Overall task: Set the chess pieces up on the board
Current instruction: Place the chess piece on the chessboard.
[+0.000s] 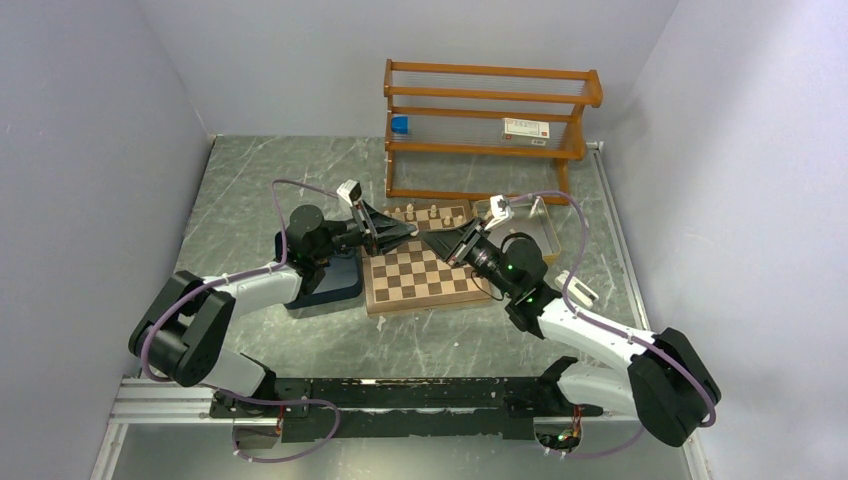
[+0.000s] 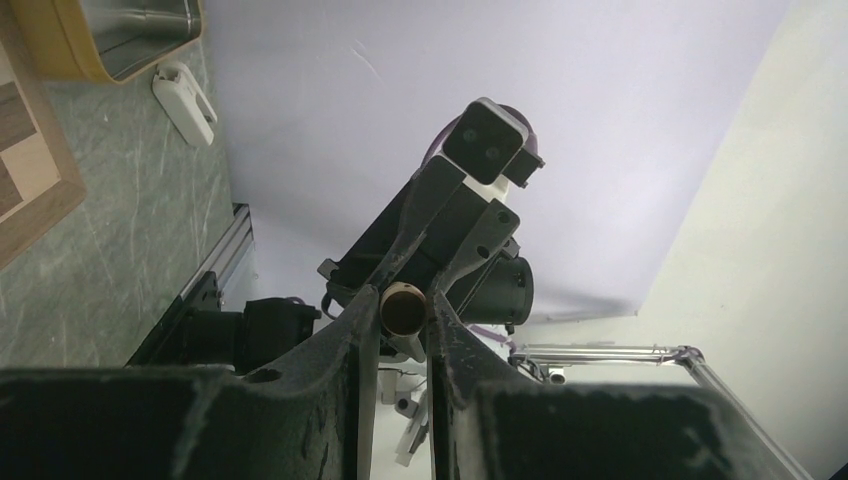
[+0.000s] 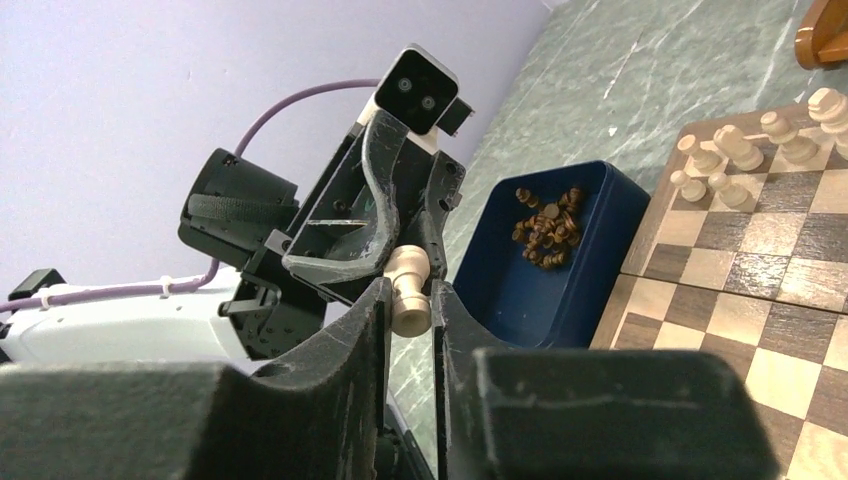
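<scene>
Above the board's [image 1: 425,282] far rows, meeting tip to tip with both arms stretched high and inward. Nipping a cream chess piece [image 3: 408,290] in the left gripper [image 2: 405,312], nearly shut; hugging its other end with the right gripper [image 3: 410,312], narrowed snug too.

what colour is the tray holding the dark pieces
Dark blue tray, clearest in the right wrist view.

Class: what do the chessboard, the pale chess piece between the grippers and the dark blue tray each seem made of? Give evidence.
Chessboard: wood, satin finish; grain streaks show in the squares.
Pale chess piece: probably turned wood, smooth and matt; rounded lathe-like profile, no grain visible.
Dark blue tray: likely moulded plastic; uniform colour, rounded corners, faint sheen.
</scene>
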Controlling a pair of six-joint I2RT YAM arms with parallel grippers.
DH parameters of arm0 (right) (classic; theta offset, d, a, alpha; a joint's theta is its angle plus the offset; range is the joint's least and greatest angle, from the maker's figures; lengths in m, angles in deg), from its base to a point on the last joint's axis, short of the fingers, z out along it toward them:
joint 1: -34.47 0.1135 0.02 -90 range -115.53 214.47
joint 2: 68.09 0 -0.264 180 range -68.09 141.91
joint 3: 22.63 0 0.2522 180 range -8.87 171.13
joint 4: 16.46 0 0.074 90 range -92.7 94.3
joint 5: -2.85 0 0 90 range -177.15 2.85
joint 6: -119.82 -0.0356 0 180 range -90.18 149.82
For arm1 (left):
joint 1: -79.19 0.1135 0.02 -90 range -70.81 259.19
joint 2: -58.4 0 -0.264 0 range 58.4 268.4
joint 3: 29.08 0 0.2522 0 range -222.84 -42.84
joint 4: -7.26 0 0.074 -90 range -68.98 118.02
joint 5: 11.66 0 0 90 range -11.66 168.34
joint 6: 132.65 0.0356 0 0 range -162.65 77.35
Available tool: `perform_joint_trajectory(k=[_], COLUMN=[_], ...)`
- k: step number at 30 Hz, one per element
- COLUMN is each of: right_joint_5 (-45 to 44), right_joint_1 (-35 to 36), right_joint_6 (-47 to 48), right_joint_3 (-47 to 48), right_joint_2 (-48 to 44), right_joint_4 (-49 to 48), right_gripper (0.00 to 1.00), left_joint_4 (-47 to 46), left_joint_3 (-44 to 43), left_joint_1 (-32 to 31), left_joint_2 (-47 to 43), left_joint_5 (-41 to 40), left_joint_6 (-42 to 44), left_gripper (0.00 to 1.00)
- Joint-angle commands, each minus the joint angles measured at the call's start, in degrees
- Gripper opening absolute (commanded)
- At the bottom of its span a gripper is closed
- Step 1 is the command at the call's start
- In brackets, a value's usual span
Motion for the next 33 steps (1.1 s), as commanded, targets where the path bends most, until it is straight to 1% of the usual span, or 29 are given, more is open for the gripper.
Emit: perform_joint_trajectory(k=[1,2,4,7,8,9,11,14,16,19,20,22,24,27,29,33], right_joint_5=[-0.54,-0.40,-0.38,-0.81,-1.31,-1.73,-2.48,-0.77,1.34,4.63,4.59,3.07,0.55,-3.37,-5.66,-9.07], right_joint_1=[-0.20,-0.19,-0.19,-0.33,-0.43,-0.62,-1.45,-4.76,-7.67,-11.87,-12.65,-13.40,-13.52,-13.60,-13.63,-13.60], right_joint_6=[-0.40,-0.38,-0.06,1.59,2.99,4.65,8.22,13.05,16.24,22.24,24.93,31.66,36.66,42.59,45.79,49.96], right_joint_3=[-0.56,-0.49,-0.40,0.39,0.95,1.84,3.71,7.01,9.51,14.87,17.25,22.51,28.03,35.49,40.49,49.74], right_joint_2=[0.65,0.76,0.69,-0.01,-0.55,-1.12,-2.20,-2.87,-2.10,0.71,1.90,4.83,8.30,14.27,18.53,26.65], right_joint_4=[-2.98,-3.17,-3.17,-1.02,1.09,3.37,9.11,16.04,20.82,28.33,31.63,38.33,46.57,54.58,60.00,68.95], right_gripper=[0.15,0.12,0.07,0.07,0.07,0.07,0.08,0.08,0.08,0.07,0.07,0.06,0.06,0.06,0.06,0.04], left_joint_4=[-4.80,-5.34,-6.21,-4.50,-3.28,-1.66,5.89,17.79,25.74,40.90,47.92,57.62,64.36,72.17,74.05,74.66], left_joint_3=[0.84,1.19,1.95,2.18,2.05,1.58,-0.58,-4.13,-6.75,-13.16,-16.56,-21.43,-24.68,-27.76,-28.13,-26.51], left_joint_1=[0.45,0.45,0.45,0.49,0.53,0.54,1.13,3.31,4.70,5.96,6.06,6.08,5.90,5.90,5.90,5.90], left_joint_2=[0.60,0.81,0.80,0.30,-0.20,-0.77,-2.08,-4.49,-6.20,-7.37,-7.33,-6.91,-6.76,-6.88,-7.87,-11.71], left_joint_5=[-0.89,-1.02,-1.56,-2.19,-2.44,-2.82,-2.41,-2.86,-4.59,-7.58,-9.16,-11.66,-14.37,-19.02,-20.05,-22.68], left_joint_6=[-0.42,-0.64,-0.80,0.80,2.61,4.73,10.84,20.25,27.71,40.90,45.88,55.00,63.07,72.00,76.27,82.44], left_gripper=[0.08,0.09,0.13,0.29,0.37,0.41,0.53,0.63,0.69,0.77,0.81,0.97,0.98,0.98,0.98,0.98])
